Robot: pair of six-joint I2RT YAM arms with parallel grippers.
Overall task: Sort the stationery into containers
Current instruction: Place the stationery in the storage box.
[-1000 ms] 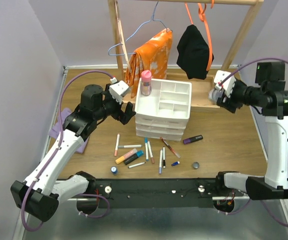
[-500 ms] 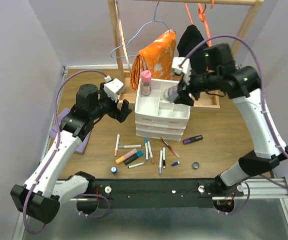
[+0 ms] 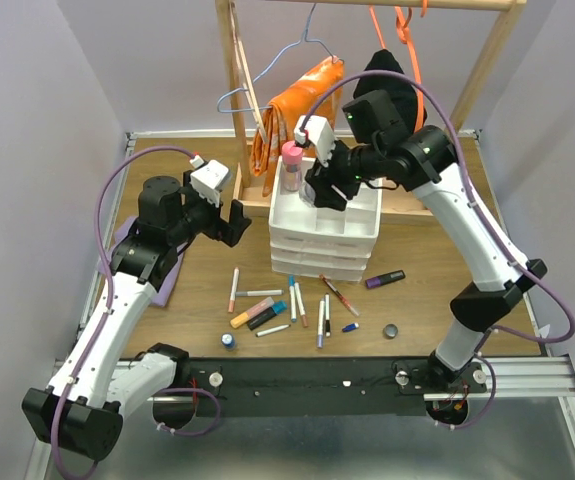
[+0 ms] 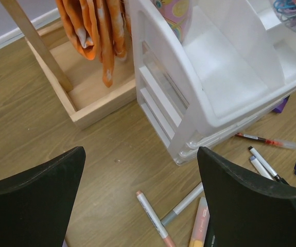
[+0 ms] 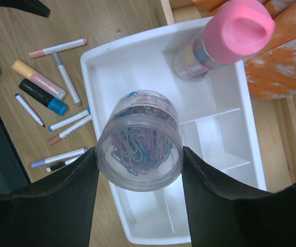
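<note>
The left arm (image 3: pixel 107 320) and right arm (image 3: pixel 479 236) share white shells, black joints and black jaws (purple cables (image 3: pixel 117 176) loop alongside each).

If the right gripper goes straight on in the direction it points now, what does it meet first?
Probably the white tray: the clear jar held in the right gripper hangs over its large compartment, beside the pink-capped bottle. Depth unclear.
</note>
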